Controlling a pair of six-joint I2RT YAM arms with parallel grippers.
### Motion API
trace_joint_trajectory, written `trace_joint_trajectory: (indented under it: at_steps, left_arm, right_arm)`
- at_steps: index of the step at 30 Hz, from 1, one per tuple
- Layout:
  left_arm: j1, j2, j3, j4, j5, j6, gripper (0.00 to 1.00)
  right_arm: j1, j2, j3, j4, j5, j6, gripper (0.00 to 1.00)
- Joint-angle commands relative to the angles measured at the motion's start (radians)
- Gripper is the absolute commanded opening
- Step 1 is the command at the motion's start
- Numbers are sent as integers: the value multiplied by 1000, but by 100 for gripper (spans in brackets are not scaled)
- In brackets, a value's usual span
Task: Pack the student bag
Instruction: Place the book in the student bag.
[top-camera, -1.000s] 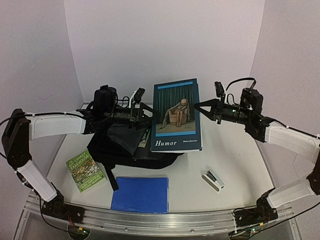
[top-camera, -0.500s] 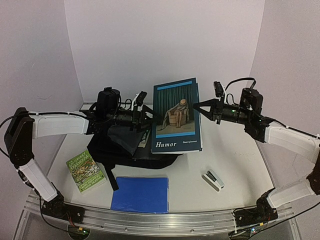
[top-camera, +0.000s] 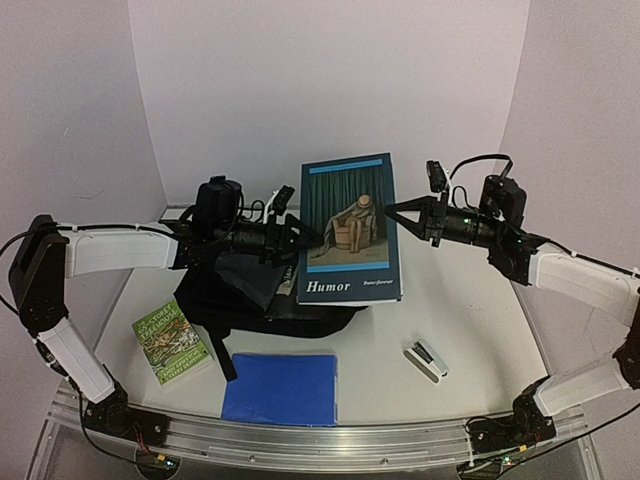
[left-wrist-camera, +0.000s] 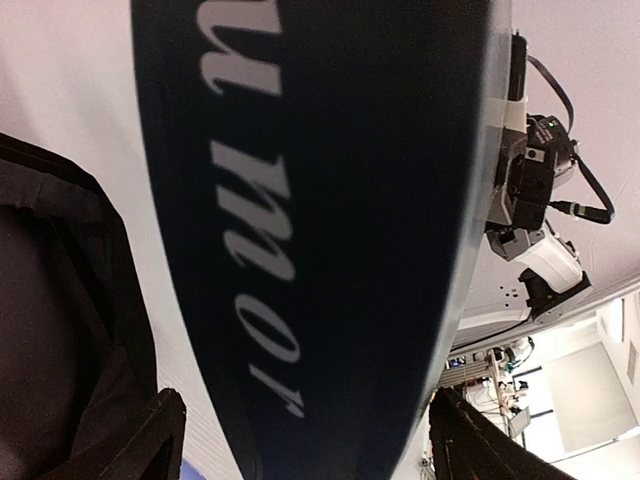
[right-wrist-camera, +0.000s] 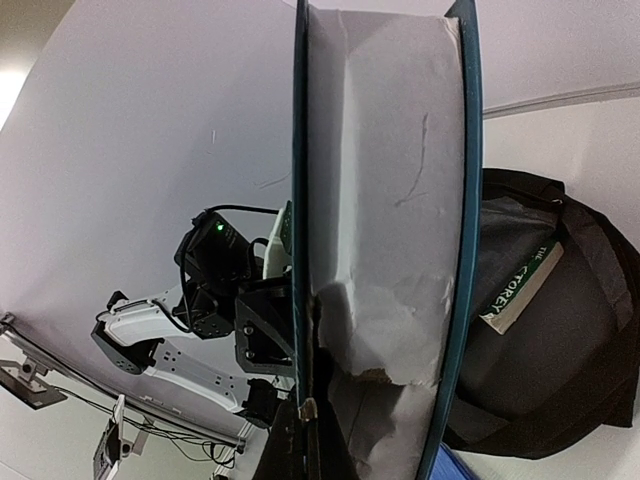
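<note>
**"Humor" book held upright at the open bag**

The right gripper (top-camera: 390, 212) is clamped tight on the right edge of the dark-blue "Humor" book (top-camera: 348, 225), which stands upright, slightly tilted. The left gripper (top-camera: 308, 236) gapes wide, its 2 fingers either side of the book's left edge; contact cannot be told. The student bag (top-camera: 240, 305) lies on the table (top-camera: 470, 310) below and left of the book, mouth open, with 1 smaller book (right-wrist-camera: 520, 290) inside. A green paperback (top-camera: 172, 342), a blue folder (top-camera: 280, 388) and a stapler (top-camera: 426, 360) lie nearer the arms.

- We see white shells and black joints on the left arm (top-camera: 110, 250) and right arm (top-camera: 585, 275).
- Our left claw (top-camera: 305, 237) and right claw (top-camera: 392, 211) are black and two-fingered.
- Black cables (top-camera: 478, 160) loop over the wrists.
- A green light (top-camera: 467, 218) glows by the right wrist.
</note>
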Motion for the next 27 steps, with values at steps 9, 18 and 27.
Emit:
trace_joint_trajectory:
  at_steps: [9, 18, 27]
  left_arm:
    - [-4, -38, -28, 209, 86, -71, 40]
    - [-4, -76, -58, 162, 68, -47, 18]
    - [-2, -164, -52, -98, 76, 105, 13]
  right_arm:
    - [6, 16, 30, 94, -17, 0, 0]
    - [5, 1, -10, 85, 29, -7, 60]
    - [-71, -88, -29, -117, 94, -168, 97]
